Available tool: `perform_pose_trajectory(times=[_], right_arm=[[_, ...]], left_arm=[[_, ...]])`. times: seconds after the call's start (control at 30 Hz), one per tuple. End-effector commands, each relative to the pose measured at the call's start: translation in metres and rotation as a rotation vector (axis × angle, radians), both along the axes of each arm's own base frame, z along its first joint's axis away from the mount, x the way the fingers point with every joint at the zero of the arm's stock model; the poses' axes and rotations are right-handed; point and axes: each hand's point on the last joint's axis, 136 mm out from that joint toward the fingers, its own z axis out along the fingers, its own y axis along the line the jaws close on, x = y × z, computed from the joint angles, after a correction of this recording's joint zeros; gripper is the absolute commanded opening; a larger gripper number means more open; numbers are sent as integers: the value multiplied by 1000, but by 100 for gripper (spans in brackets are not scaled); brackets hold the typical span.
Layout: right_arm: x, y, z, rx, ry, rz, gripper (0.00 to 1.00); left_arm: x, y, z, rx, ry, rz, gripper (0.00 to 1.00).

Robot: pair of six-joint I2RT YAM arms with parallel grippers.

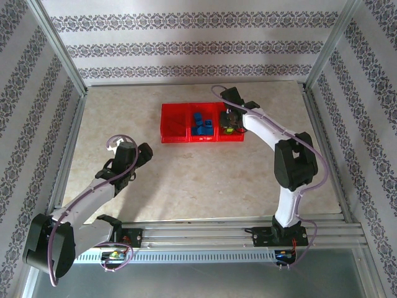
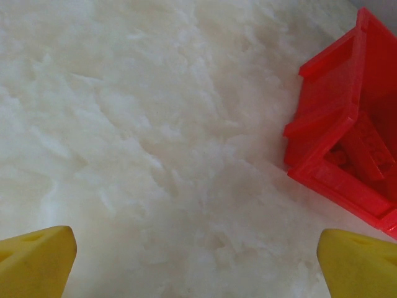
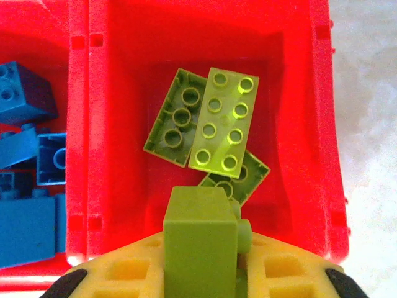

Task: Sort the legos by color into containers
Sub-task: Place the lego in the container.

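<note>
1. Yellow-green plastic, hard and light: the brick [image 3: 201,242] you are carrying is a small stiff block. I judge its smooth faces a little slippery, though a drop should not break it.
2. Your right gripper [image 3: 205,276] has its jaws closed on the brick's flat sides, with one stud poking out to the right. Flat opposite faces are the place to hold a piece like this; studs or corners would let it twist.
3. The brick hangs over the inside of the right-hand bin [image 3: 322,155], above the bin's floor and not touching it.
4. Inside that bin lie three yellow-green bricks [image 3: 223,121]. A bright one lies studs up on top, a darker one lies hollow side up beside it and touching, and a third lies partly under them. Your brick matches their colour, so letting go here looks right. Expect it to bounce or tip on the pile, as light as it is.
5. Next door, the middle bin [image 1: 202,140] holds the blue bricks [image 3: 25,93], heaped loosely.
6. The left-hand bin [image 2: 347,124] shows red bricks [image 2: 363,155] inside in the left wrist view. They are hard to count, red against red.
7. Your left gripper [image 2: 198,267] is spread wide and holds nothing. It hovers over bare table [image 2: 155,124], well apart from the left-hand bin.
</note>
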Motion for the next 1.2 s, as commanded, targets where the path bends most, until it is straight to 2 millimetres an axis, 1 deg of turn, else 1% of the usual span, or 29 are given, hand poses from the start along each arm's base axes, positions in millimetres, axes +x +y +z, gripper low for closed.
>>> perform_pose_trajectory(times=[0.0,0.13,0.33,0.5,0.77,0.93,1.17], right_arm=[[17,6,1,17,-13,26,20],[30,12,0,28,-18,39,22],[40,16,-8,34,-5,41,26],[43,17,-12,37,1,37,28],[43,15,-13,30,6,32,36],[40,13,-7,27,-3,32,37],[30,6,14,23,-40,25,40]], left_arm=[[10,-6,9,-12,-26,-36,100],[12,-10,6,-19,-13,-53,100],[12,-13,4,-25,-6,-64,100],[12,-13,5,-19,-3,-72,100],[11,-13,3,-22,2,-73,100],[10,-13,3,-20,5,-74,100],[10,-12,6,-10,1,-73,100]])
